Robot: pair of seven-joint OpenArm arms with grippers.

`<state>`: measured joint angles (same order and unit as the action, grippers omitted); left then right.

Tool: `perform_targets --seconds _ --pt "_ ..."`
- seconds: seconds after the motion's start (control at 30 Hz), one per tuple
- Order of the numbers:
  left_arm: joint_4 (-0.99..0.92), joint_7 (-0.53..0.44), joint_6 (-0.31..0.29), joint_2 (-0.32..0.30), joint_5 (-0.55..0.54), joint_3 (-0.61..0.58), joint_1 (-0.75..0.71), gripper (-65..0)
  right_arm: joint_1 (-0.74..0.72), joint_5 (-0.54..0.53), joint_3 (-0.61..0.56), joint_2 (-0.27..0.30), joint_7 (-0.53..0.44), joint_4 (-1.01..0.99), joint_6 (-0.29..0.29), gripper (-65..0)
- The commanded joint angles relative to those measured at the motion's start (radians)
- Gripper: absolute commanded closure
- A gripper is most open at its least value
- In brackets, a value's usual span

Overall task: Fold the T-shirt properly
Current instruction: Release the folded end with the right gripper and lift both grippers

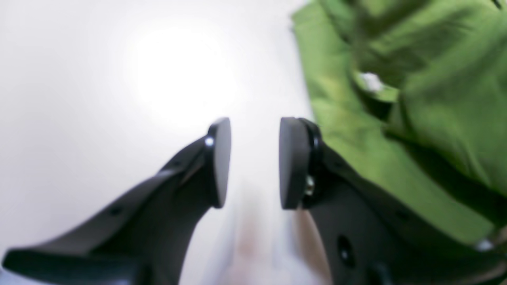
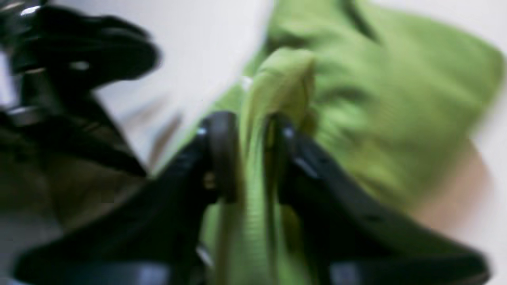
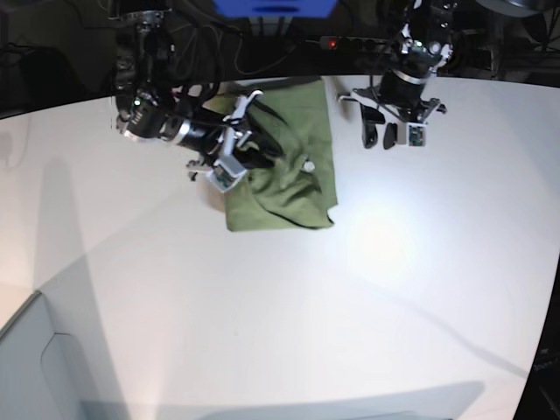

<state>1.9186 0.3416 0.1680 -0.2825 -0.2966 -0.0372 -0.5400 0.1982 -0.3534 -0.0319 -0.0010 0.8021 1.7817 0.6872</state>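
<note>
While the right gripper's (image 2: 253, 158) jaws pinch a T-shirt (image 3: 289, 175) fold — left gripper's (image 1: 253, 162) jaws apart, empty, beside its edge.

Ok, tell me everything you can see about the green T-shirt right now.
The T-shirt is plain olive-green, soft and wrinkled, with no print in sight. It lies on the white table toward the far edge, partly folded into a rough rectangle with a rumpled lower corner. A small white tag shows near its middle. The right claw is shut on a bunched fold of the cloth, lifting it into a ridge. The left claw hangs open beside the shirt's edge, over bare table, not touching it.
</note>
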Motion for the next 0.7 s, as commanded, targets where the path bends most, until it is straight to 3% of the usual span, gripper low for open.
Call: perform_targets --seconds 0.0,0.07,0.27,0.5,0.67 --pt "0.020 -0.020 -0.003 -0.004 -0.002 0.015 -0.004 -20.1 0.001 -0.029 -0.012 0.000 -0.031 0.031 0.011 -5.7" --pt "0.020 -0.020 -0.003 -0.004 -0.002 0.041 -0.004 -20.1 0.017 -0.029 -0.046 0.006 -0.031 0.047 0.011 0.0" --pt "0.022 -0.020 -0.003 -0.004 -0.002 0.109 -0.005 -20.1 0.034 -0.029 -0.130 0.035 -0.036 0.089 0.011 -0.4" --pt "0.025 -0.020 -0.003 -0.002 -0.002 0.159 -0.018 -20.2 0.034 -0.029 -0.250 0.123 -0.037 0.096 0.011 -0.8" --pt "0.025 -0.020 -0.009 0.044 -0.002 0.210 -0.015 -20.2 0.033 -0.029 -0.277 0.161 -0.037 0.096 0.011 -0.9"
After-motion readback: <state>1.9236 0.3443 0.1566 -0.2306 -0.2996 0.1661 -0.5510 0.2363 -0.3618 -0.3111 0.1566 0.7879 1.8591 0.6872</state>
